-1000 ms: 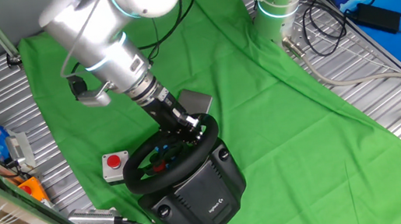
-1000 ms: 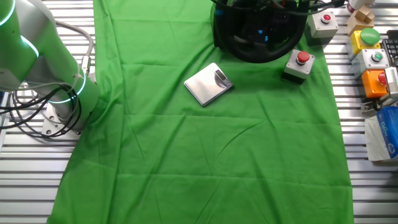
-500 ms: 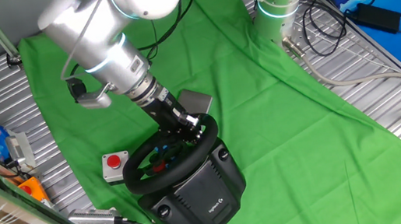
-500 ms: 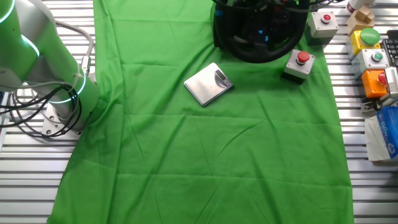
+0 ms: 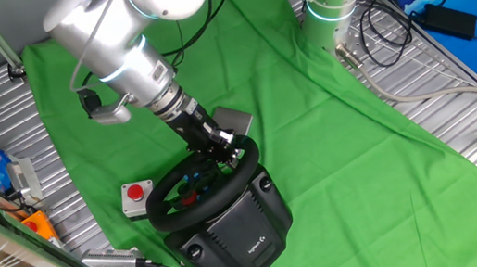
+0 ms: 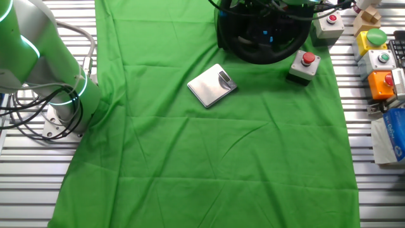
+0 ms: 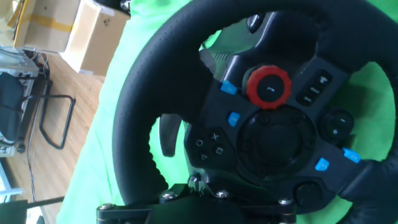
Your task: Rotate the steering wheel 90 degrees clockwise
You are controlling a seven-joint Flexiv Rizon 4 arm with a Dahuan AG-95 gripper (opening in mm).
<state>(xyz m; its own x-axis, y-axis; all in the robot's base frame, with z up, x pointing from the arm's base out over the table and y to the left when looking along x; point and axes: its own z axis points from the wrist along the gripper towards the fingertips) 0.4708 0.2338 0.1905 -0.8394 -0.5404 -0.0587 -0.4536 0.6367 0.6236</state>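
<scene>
Although the arm has shifted slightly, the gripper (image 5: 234, 152) remains at the wheel (image 5: 201, 187) rim; it is closed; rotation appears barely begun.

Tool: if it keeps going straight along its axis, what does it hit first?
Most likely the wheel: the tool already sits at its rim, angled toward the hub. Depth is unclear, and contact can't be confirmed.

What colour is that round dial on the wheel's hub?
Red dial on the black wheel; clearest in the hand view.

A flat grey plate (image 6: 212, 85) and a red-buttoned grey box (image 6: 304, 66) lie apart on green cloth (image 6: 202, 158)
</scene>
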